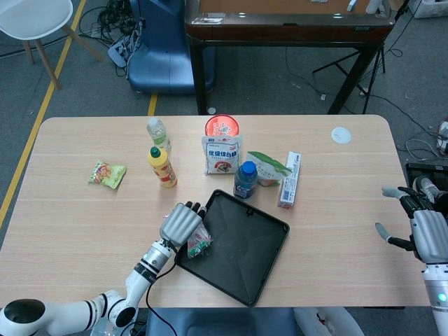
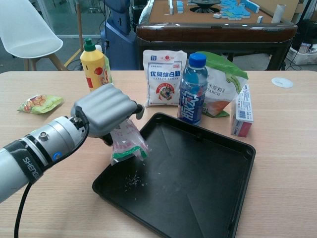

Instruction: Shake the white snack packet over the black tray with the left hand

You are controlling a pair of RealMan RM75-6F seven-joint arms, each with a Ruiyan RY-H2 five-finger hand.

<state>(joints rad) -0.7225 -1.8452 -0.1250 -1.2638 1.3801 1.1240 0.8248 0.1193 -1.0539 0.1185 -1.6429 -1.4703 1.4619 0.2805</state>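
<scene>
My left hand [image 2: 103, 110] [image 1: 179, 222] grips the white snack packet [image 2: 127, 141] [image 1: 198, 242] by its upper end. The packet hangs tilted, its green-edged mouth pointing down over the left corner of the black tray [image 2: 208, 198] [image 1: 259, 245]. A small scatter of crumbs [image 2: 132, 181] lies on the tray floor under the packet. My right hand [image 1: 420, 227] is far off at the right edge of the table in the head view, fingers spread, holding nothing.
Behind the tray stand a yellow bottle [image 2: 94, 64], a white sugar bag [image 2: 164, 77], a blue drink bottle [image 2: 192, 89], a green-and-white pouch [image 2: 221, 84] and a small box [image 2: 241, 110]. A green snack bag [image 2: 39, 103] lies at the left.
</scene>
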